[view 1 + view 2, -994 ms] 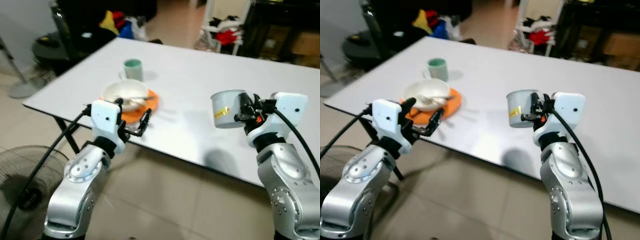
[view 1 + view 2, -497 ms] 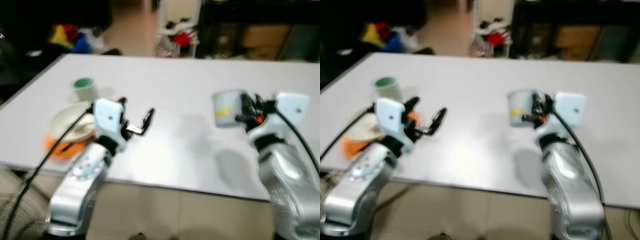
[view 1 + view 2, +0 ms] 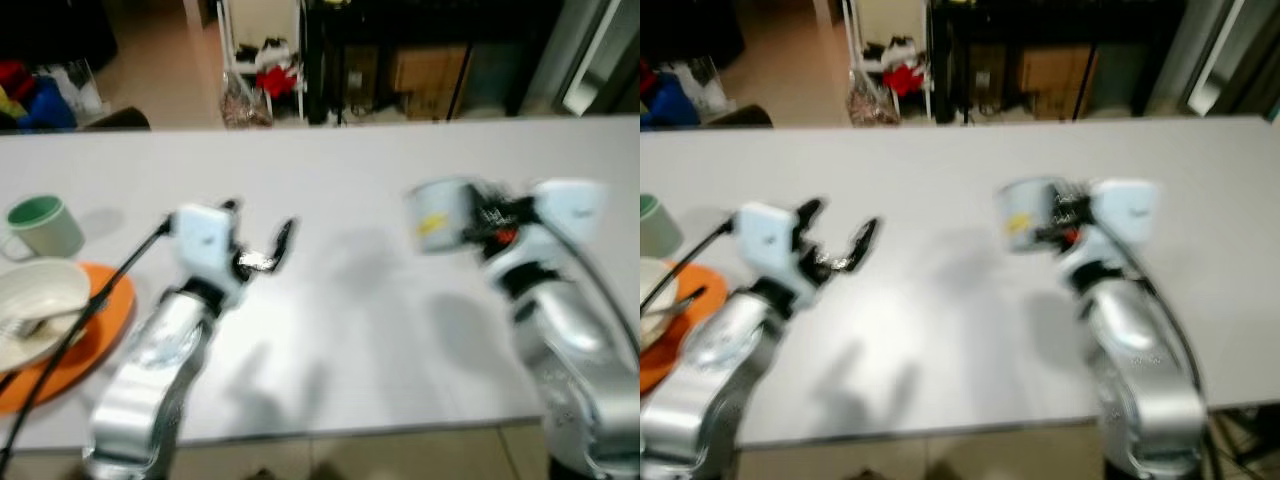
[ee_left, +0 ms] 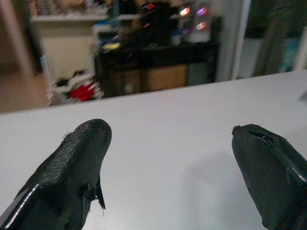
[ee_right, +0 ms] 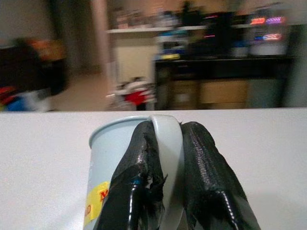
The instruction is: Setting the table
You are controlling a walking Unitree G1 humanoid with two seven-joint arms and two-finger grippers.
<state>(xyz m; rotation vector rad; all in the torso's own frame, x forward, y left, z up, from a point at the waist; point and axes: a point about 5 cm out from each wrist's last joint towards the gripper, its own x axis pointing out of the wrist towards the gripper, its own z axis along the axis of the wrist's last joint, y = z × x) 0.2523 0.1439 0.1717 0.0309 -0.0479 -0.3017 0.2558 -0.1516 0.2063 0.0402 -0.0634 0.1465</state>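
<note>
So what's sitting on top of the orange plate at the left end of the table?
A white bowl rests on the orange plate, with what looks like a utensil lying across it. The plate's middle is covered by the bowl, so anything under it can't be seen.

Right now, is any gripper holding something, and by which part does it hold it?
The right gripper holds the pale blue mug by its handle, pinched between the two black fingers. The left gripper is open and holds nothing.

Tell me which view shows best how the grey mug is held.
The right wrist view: the right gripper is shut on the grey mug by its handle, close and fairly sharp. Both eye views show the mug blurred, held above the table.
</note>
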